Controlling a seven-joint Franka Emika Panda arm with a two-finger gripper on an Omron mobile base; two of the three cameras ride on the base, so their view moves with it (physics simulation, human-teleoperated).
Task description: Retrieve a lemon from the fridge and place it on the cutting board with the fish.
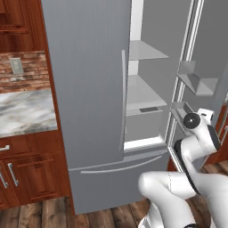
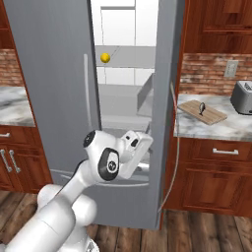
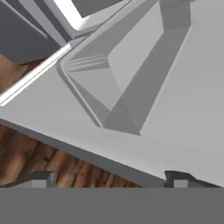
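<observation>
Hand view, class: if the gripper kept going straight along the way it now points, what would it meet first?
Most likely the inner face of the fridge's open right door, near the door bin that stands out from it. The gripper is open and empty. Depth is hard to judge here.

One lemon (image 2: 105, 58), fridge (image 1: 89, 89) shelf, above pincer. One board (image 2: 202, 110), one fish (image 2: 201, 107), one toaster (image 2: 242, 97), counter right of pincer.

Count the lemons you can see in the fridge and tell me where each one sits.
1. One lemon sits on an upper shelf inside the open fridge, toward the left side in the right base view. The closed left door may hide others.
</observation>
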